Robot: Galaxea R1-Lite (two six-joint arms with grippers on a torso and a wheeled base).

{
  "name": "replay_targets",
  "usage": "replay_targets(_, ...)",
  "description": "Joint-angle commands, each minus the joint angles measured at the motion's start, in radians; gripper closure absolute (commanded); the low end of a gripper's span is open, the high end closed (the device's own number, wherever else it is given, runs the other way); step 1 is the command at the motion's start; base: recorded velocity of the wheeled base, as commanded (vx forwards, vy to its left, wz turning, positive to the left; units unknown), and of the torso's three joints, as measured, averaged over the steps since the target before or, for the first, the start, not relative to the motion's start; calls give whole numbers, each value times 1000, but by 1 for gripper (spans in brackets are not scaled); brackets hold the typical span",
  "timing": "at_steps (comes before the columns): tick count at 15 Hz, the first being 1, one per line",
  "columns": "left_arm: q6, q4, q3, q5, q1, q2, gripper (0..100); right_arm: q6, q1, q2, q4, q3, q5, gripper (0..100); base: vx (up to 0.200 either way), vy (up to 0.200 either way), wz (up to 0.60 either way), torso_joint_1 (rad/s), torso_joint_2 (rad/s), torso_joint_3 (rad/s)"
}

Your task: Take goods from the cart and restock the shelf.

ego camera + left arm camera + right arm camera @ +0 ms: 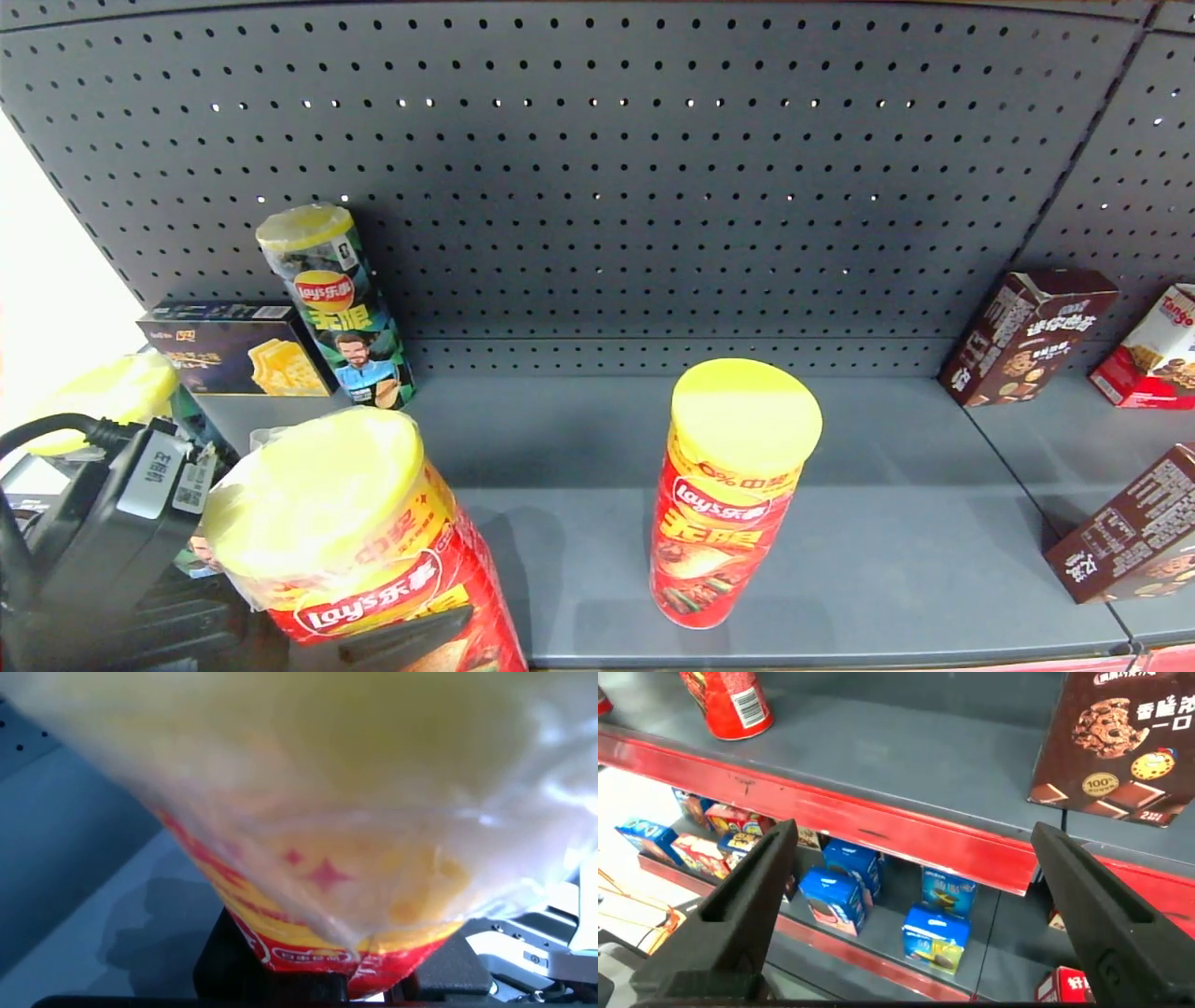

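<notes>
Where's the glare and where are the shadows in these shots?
Head view: white washout at the left edge, light through the pegboard holes, a shadow on the shelf left of the standing can. Left wrist view: the plastic-wrapped held can shines.

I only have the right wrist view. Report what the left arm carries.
Observer: The left claw is shut on a wrapped red can, near the front left corner of the shelf.
Operator: Name what stands behind it.
Observer: A green can, upright against the pegboard, with a dark box beside it.
Operator: Give me the free space.
Observer: Bare shelf lies between the wrapped red can and the standing red can.
</notes>
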Motion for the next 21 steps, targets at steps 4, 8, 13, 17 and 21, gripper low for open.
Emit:
replay_targets(4, 1, 1, -60, 0, 1, 11, 100, 0, 0, 2, 0, 1, 0, 0, 0, 0, 0, 0, 0, 0)
replay_targets(8, 0, 1, -135, 0, 9, 60, 100, 0, 0, 2, 0, 1, 0, 0, 0, 0, 0, 0, 0, 0)
replay_targets(13, 13, -6, -246, 6, -2, 147, 100, 0, 0, 2, 0, 1, 0, 0, 0, 0, 0, 0, 0, 0)
replay_targets(17, 26, 110, -373, 54, 0, 221, 100, 0, 0, 2, 0, 0, 0, 0, 0, 0, 0, 0, 0, 0)
replay_targets(21, 39, 157, -462, 92, 1, 293, 100, 0, 0, 2, 0, 0, 0, 0, 0, 0, 0, 0, 0, 0)
